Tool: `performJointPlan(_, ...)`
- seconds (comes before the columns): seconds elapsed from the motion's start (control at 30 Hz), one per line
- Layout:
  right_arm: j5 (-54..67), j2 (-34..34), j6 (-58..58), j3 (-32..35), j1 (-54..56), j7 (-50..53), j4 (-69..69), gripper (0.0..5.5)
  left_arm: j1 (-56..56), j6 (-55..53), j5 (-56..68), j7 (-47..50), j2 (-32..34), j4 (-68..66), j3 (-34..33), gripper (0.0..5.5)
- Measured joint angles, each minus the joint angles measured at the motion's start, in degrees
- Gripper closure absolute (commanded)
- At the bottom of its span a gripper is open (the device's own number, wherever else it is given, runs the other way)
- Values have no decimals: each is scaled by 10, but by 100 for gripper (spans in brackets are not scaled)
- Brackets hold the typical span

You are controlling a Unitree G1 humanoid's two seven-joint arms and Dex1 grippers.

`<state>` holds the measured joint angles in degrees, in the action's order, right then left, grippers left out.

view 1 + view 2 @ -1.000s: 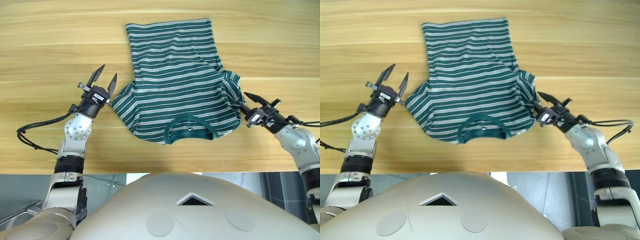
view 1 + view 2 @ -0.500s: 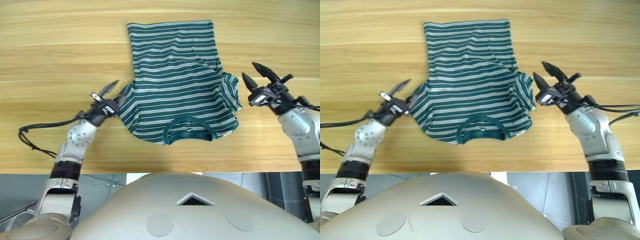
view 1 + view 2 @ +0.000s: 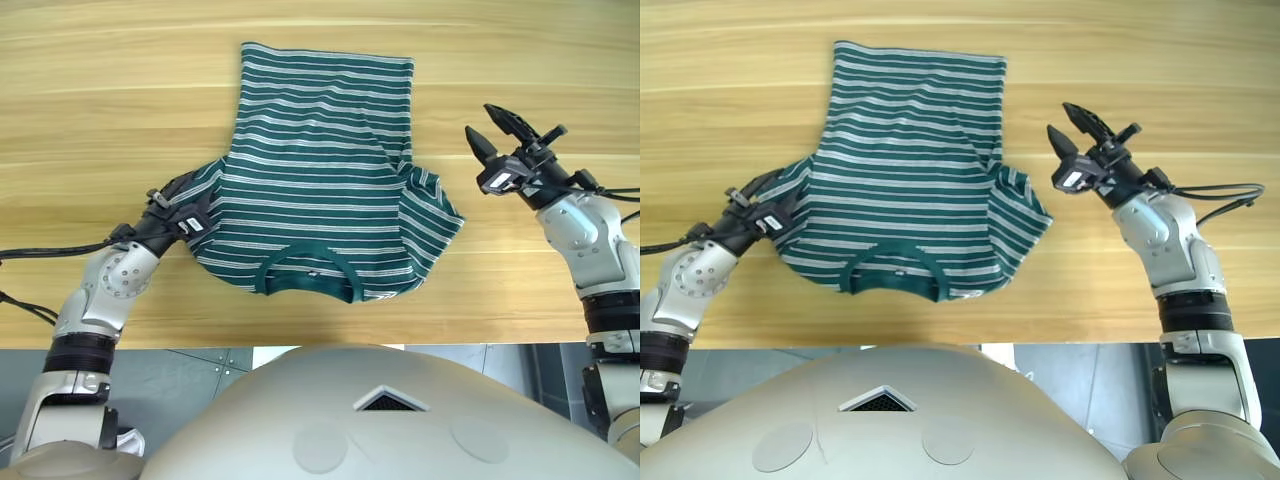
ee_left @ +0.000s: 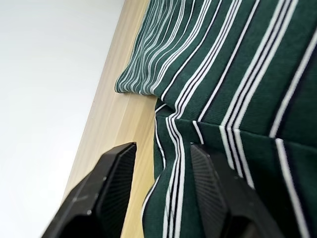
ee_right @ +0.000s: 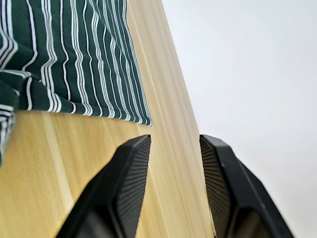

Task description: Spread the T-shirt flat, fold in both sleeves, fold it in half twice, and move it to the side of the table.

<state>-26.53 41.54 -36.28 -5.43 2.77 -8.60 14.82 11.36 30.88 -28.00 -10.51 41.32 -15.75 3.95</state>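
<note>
At the left of the frame, the left gripper (image 4: pixel 163 147) is seen with its fingers apart, straddling the hem of the nearer sleeve. The cloth is not pinched. The dark green, white-striped fabric T-shirt (image 3: pixel 320 190) lies mid-frame on the light wooden table (image 3: pixel 90 90), collar toward the bottom edge, its sleeves rumpled. At the right, the right gripper (image 3: pixel 480 121) is held spread, clear of the cloth.
</note>
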Motion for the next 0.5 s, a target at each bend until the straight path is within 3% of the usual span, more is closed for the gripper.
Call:
performJointPlan(0.3, 33, 6, -24, -26, -67, -68, -33, 368, -5, 3, 7, 6, 0, 4, 18, 348)
performJointPlan(0.5, -2, -20, -26, -36, 22, -37, 6, 368, 37, -47, -12, 59, -10, 57, -16, 348)
